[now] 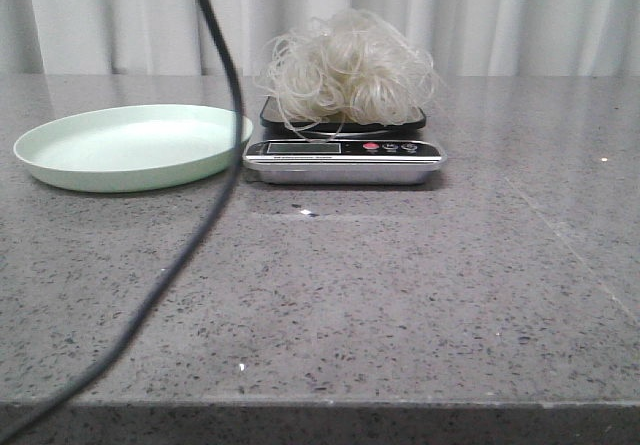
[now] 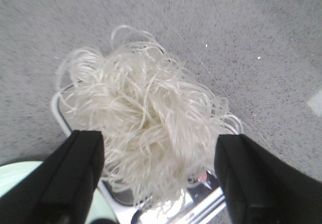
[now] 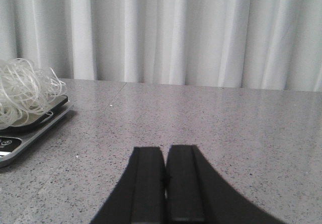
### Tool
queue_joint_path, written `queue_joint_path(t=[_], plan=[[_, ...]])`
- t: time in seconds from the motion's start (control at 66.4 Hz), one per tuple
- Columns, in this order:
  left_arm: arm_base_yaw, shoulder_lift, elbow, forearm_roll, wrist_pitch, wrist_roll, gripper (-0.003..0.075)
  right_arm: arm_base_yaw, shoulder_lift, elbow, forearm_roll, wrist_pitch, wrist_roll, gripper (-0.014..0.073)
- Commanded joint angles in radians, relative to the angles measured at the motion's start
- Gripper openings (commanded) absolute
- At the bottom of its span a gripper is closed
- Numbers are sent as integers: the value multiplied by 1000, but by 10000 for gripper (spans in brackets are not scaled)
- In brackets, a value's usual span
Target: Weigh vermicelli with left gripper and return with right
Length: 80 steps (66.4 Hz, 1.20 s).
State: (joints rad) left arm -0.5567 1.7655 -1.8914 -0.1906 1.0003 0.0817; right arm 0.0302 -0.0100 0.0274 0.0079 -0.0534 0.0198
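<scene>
The vermicelli (image 1: 348,68) sits heaped on the scale (image 1: 343,157) for weighing, beside the plate (image 1: 130,145). The left hand (image 2: 158,176) hangs wide open above it, holding nothing; the right hand (image 3: 165,178) waits closed and empty over the counter (image 1: 400,285).

A: How many noodle nests are there?
B: One nest of vermicelli (image 1: 348,65), upper middle of the front view.

A: Scales?
B: One scale (image 1: 343,153), just below the nest, with three small buttons on its front panel, one of them red.

A: Plates?
B: One pale green plate (image 1: 130,147), at the left of that view.

A: Cables?
B: One black cable (image 1: 215,205), running from the top edge down to the lower left corner.

A: And grippers?
B: Two, each in its own wrist view: the left gripper (image 2: 158,176) and the right gripper (image 3: 164,181), two black fingers apiece.
</scene>
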Motion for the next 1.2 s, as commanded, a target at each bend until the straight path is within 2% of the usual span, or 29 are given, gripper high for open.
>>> queue_joint_path(t=[0.0, 0.437, 0.723, 0.964, 1.19], plan=[[-7, -156, 76, 5, -113, 2, 462, -4, -17, -7, -2, -84, -4, 155], [-7, -687, 715, 7, -468, 4, 353, -4, -17, -7, -2, -84, -4, 155], [-7, -1030, 1093, 7, -568, 4, 273, -4, -17, -7, -2, -84, -4, 155], [-7, -1339, 1335, 7, -671, 24, 196, -4, -17, -7, -2, -84, -4, 155], [-7, -1566, 1483, 8, -774, 24, 126, -4, -17, -7, -2, -84, -4, 155]])
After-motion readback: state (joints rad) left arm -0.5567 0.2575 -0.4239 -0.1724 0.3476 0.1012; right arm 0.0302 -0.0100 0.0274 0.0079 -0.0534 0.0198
